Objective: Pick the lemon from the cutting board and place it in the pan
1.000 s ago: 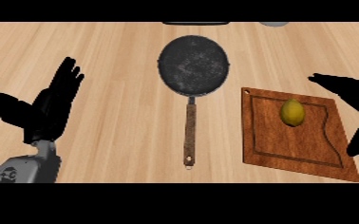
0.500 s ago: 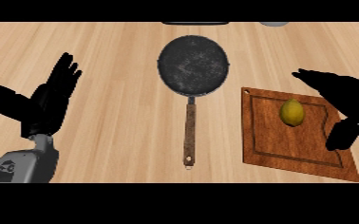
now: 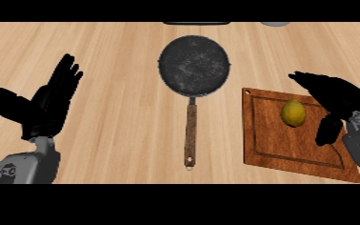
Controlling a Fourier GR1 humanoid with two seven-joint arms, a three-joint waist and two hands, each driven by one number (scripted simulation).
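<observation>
Now my right hand (image 3: 332,100) has crept in from the edge, fingers spread and arched just beside the lemon (image 3: 293,113) on the cutting board (image 3: 281,145), so the grasp looks close, with the pan (image 3: 194,66) waiting.

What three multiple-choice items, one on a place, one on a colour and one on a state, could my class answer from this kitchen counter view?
1. Where is the lemon? A in the pan B on the cutting board C on bare counter
2. What colour is the pan? A dark grey B red C white
3. How is the right hand? A curled round the lemon B open beside the lemon C out of view

Answers: 1 B, it lies on the board's upper part. 2 A, its round bowl is dark. 3 B, its fingers stand apart from the fruit.
</observation>
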